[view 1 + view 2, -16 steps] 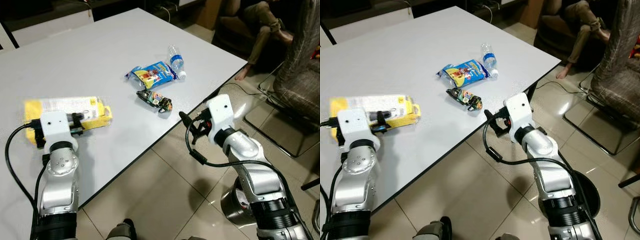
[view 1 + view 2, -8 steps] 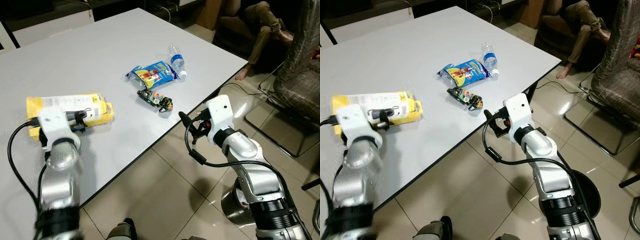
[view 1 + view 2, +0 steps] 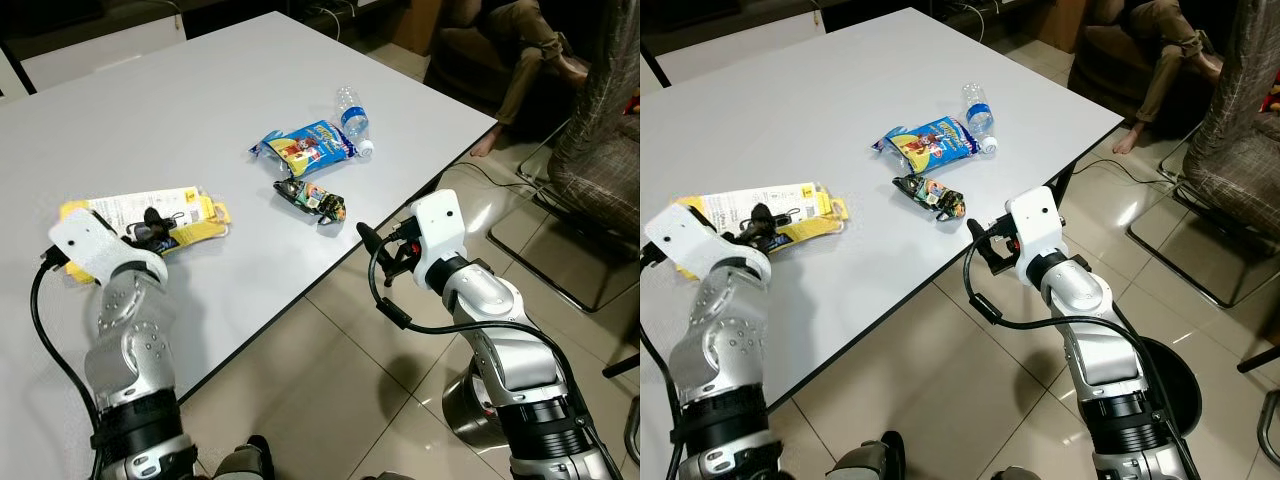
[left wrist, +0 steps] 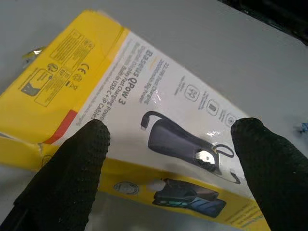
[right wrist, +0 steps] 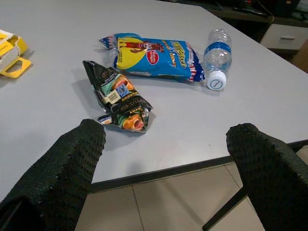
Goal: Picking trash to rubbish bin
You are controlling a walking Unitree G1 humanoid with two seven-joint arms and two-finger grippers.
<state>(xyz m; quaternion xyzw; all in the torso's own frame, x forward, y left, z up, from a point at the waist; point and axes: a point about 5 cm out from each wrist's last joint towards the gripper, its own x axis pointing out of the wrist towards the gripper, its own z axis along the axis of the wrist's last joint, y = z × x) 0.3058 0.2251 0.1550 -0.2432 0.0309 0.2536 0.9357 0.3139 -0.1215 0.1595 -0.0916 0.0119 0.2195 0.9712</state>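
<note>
The left gripper (image 4: 168,159) is held open just above the yellow package (image 4: 144,120), with both black fingers (image 4: 72,163) over the printed white panel, spaced along the package's length, so that the pictured power bank lies between them. No contact with the card is seen; whether the fingertips already touch it cannot be told from the wrist view, though their ends are in the picture. The package lies flat on the white table (image 3: 200,110), near the table's edge on the robot's left side.

The step in hand is judged to be the grasp of this package. It would be done well if the fingers were lowered evenly until both tips sit below the upper face, and then closed across the narrow width, not along the length. As the package is a box with some thickness, no edge should need to be tipped up first, but the fingers may slide over it.

The right gripper (image 5: 163,159) is also held open, off the table's near edge. Ahead of its fingers lie the dark crumpled wrapper (image 5: 120,98), beyond it the blue snack bag (image 5: 151,55) and the water bottle (image 5: 216,55) just beside that bag. A bin is seen on the floor by the right arm.
</note>
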